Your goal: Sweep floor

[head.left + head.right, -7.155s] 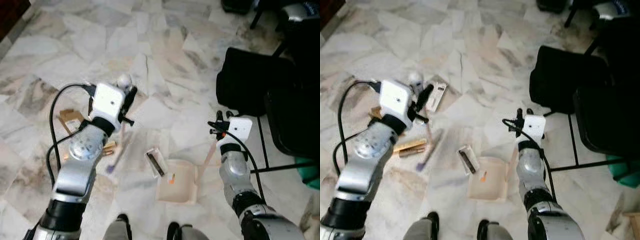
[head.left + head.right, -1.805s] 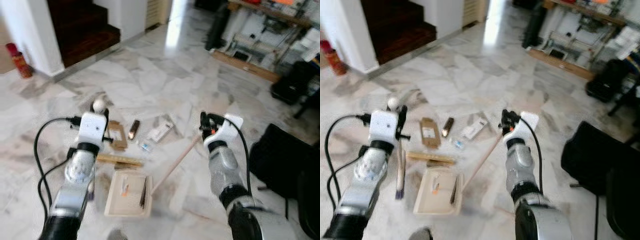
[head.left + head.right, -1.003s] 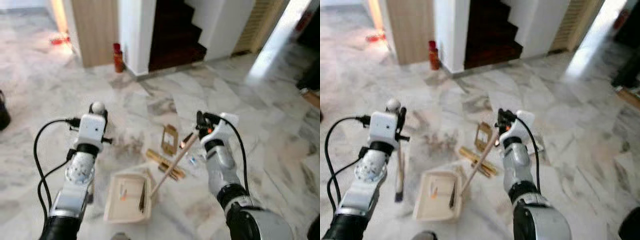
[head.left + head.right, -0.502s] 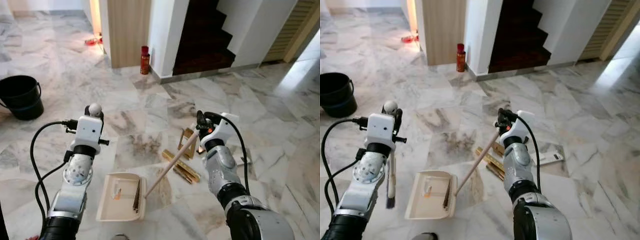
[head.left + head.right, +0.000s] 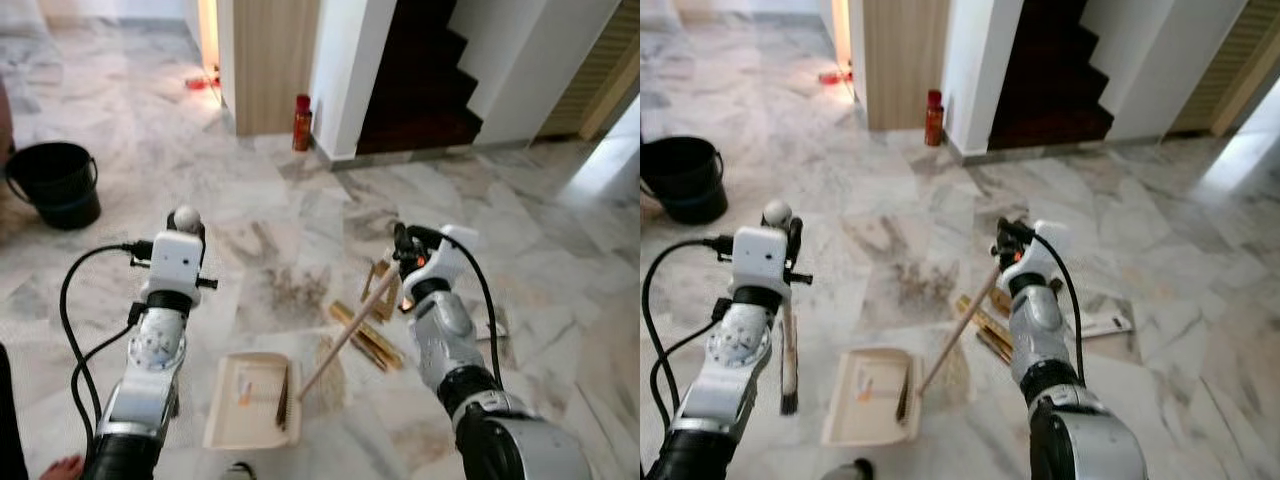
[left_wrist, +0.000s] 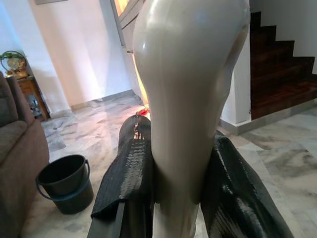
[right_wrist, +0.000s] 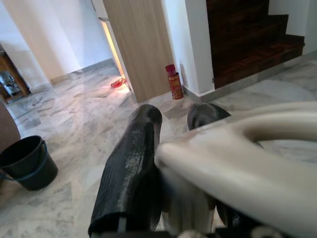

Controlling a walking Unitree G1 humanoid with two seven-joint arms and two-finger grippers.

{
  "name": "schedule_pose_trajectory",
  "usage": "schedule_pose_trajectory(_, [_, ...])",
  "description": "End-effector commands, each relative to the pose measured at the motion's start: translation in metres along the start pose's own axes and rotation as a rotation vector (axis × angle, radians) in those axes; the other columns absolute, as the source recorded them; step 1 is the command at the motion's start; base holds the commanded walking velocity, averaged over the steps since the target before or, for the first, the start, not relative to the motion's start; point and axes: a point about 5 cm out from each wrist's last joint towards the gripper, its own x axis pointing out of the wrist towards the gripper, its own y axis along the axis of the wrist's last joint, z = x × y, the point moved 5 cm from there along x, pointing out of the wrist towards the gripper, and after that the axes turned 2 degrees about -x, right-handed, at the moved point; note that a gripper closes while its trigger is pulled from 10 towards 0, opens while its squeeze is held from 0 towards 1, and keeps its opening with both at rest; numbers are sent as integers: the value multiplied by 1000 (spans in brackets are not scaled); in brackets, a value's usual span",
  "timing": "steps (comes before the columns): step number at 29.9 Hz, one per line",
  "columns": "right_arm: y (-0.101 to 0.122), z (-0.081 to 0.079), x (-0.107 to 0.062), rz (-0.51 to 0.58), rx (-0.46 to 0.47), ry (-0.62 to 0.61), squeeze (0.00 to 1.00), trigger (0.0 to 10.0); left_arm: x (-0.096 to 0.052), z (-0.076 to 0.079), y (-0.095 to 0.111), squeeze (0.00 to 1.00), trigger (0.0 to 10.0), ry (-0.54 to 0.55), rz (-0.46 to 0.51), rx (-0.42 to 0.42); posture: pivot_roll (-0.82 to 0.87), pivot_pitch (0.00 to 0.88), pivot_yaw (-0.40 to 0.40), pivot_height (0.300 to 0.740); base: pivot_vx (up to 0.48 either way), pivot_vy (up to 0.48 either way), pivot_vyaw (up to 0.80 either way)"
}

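Observation:
My left gripper (image 5: 182,228) is shut on the cream handle of a hand brush (image 5: 788,345), which hangs down with its dark bristles (image 5: 789,402) near the floor. In the left wrist view the rounded handle end (image 6: 188,94) sits between the black fingers (image 6: 126,173). My right gripper (image 5: 405,248) is shut on the long handle (image 5: 345,335) of a cream dustpan (image 5: 222,428), which lies low at my feet between the arms. The pan holds a small orange bit (image 5: 244,386) and a dark strip (image 5: 283,396). Wooden strips (image 5: 366,336), a cardboard piece (image 5: 381,281) and a white packet (image 5: 1102,323) lie on the marble floor.
A black bucket (image 5: 55,183) stands at the far left. A red can (image 5: 302,108) stands by the white wall corner, beside a dark staircase (image 5: 420,90). A person's foot (image 5: 60,468) shows at the lower left edge.
The camera has swung from a black chair towards the staircase and bucket. Both arms have turned and moved, still holding brush and dustpan. In the last half second the view shifted only slightly.

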Motion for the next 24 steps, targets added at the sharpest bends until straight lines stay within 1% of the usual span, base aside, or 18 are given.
schedule_pose_trajectory(1, [15,3,5,43,-1,-9,0,10000,4,3,14,0,10000,-2,56,8,238,0,-170,740,0,0,0])
schedule_pose_trajectory(6, [15,3,5,42,-6,-7,0,10000,4,2,14,0,10000,5,57,7,239,0,-172,740,0,0,0])
schedule_pose_trajectory(12, [15,3,5,40,-22,-2,0,10000,3,0,13,0,10000,18,53,12,243,0,-176,740,351,0,0])
schedule_pose_trajectory(17, [14,1,5,37,-31,3,0,10000,1,-1,12,0,10000,25,49,11,245,0,-180,740,383,0,776])
schedule_pose_trajectory(19, [14,2,5,37,-2,-3,0,10000,1,-1,12,0,10000,27,48,12,244,0,-180,740,386,0,0])
schedule_pose_trajectory(24, [14,2,5,38,-10,0,0,10000,0,-2,11,0,10000,31,44,12,242,0,-180,740,392,0,0])
